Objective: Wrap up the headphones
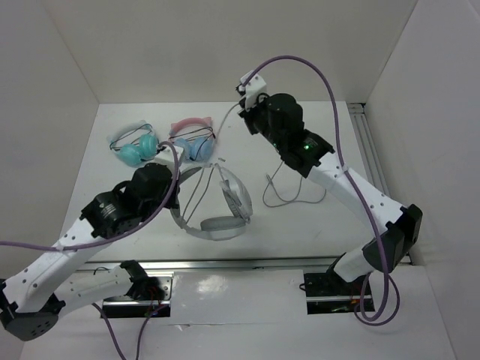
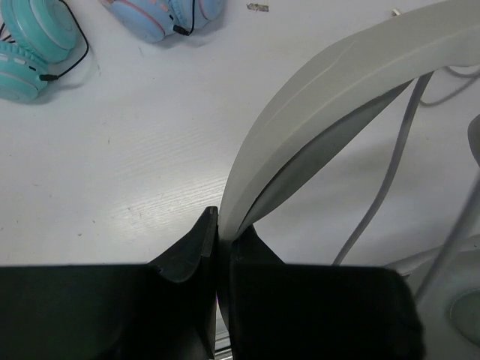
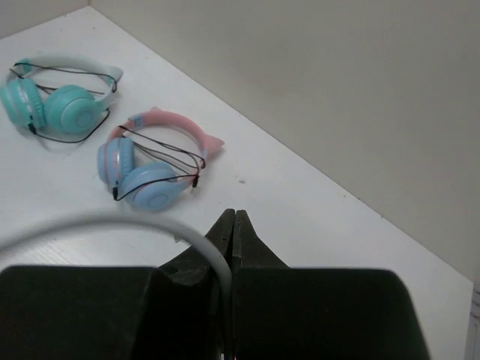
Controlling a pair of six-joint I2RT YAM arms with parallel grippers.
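Observation:
The large white headphones point(image 1: 219, 208) hang over the middle of the table, ear cups to the right. My left gripper point(image 1: 177, 192) is shut on the wide headband point(image 2: 322, 90), pinched between the fingertips at the left gripper point(image 2: 222, 223). The thin grey cable point(image 1: 289, 196) lies in loops to the right of the headphones. My right gripper point(image 1: 244, 103) hangs high over the back of the table. In the right wrist view the right gripper point(image 3: 234, 214) is shut on the cable point(image 3: 112, 219), which curves in from the left and runs down between the jaws.
A teal pair point(image 1: 135, 148) and a pink-banded blue pair point(image 1: 193, 140) lie side by side at the back left, also seen as the teal pair point(image 3: 60, 101) and the blue pair point(image 3: 150, 169). A metal rail point(image 1: 225, 264) runs along the front edge, another rail point(image 1: 367, 142) along the right wall.

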